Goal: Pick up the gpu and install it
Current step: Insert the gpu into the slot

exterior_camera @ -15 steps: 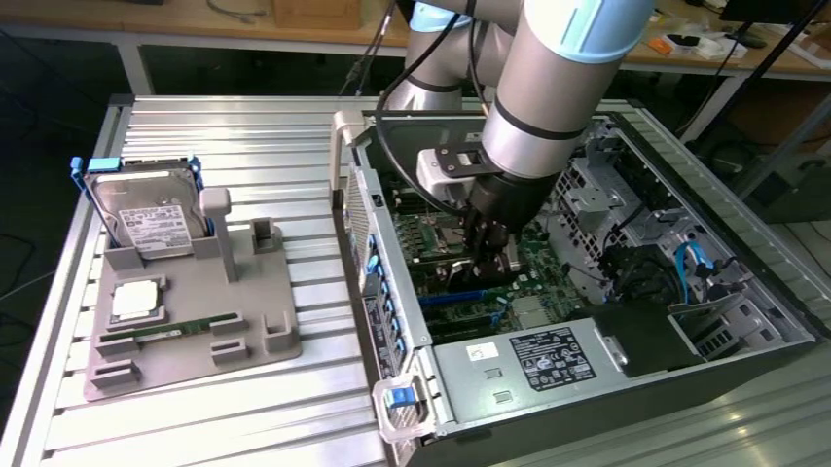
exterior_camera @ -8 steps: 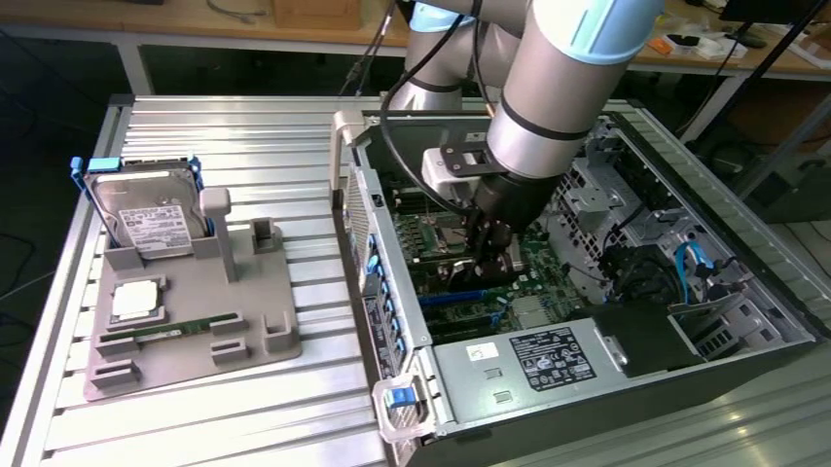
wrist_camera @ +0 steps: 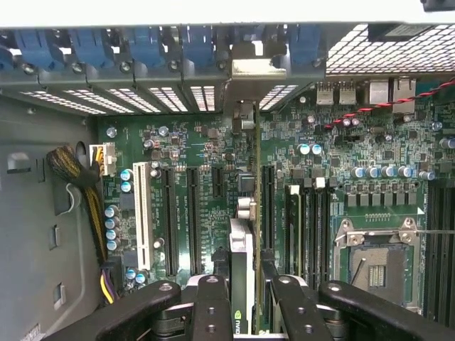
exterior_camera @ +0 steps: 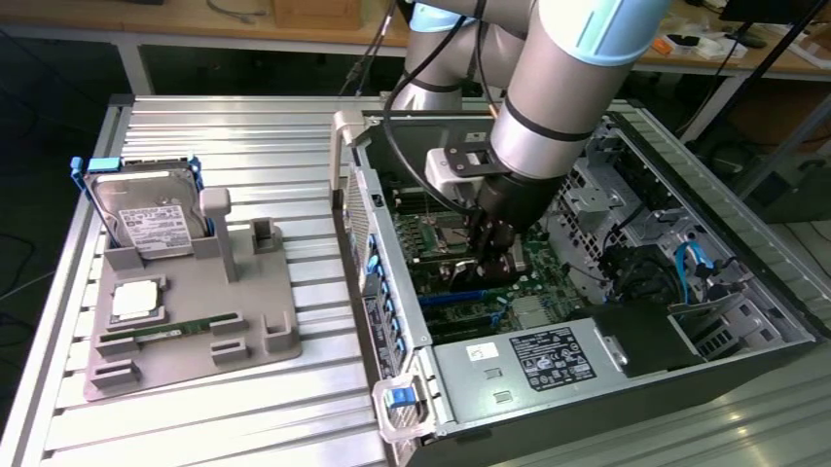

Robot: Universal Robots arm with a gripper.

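My gripper (exterior_camera: 493, 255) is deep inside the open computer case (exterior_camera: 707, 195), just above the green motherboard (wrist_camera: 192, 142). It is shut on the gpu (wrist_camera: 242, 245), a thin dark card seen edge-on between the two black fingers (wrist_camera: 212, 302). The card stands upright over the row of long black expansion slots (wrist_camera: 193, 213). Its silver bracket end (wrist_camera: 259, 68) reaches the case's rear wall, by the blue slot clips (wrist_camera: 146, 42). Whether the card's lower edge sits in a slot is hidden.
On the exterior view's left a grey holder (exterior_camera: 272, 331) carries a hard drive in a blue frame (exterior_camera: 150, 219), a green RAM stick (exterior_camera: 169, 334) and a square chip (exterior_camera: 136, 300). Inside the case are a CPU socket (wrist_camera: 377, 256), a cable bundle (wrist_camera: 78, 170) and the power supply (exterior_camera: 546, 355).
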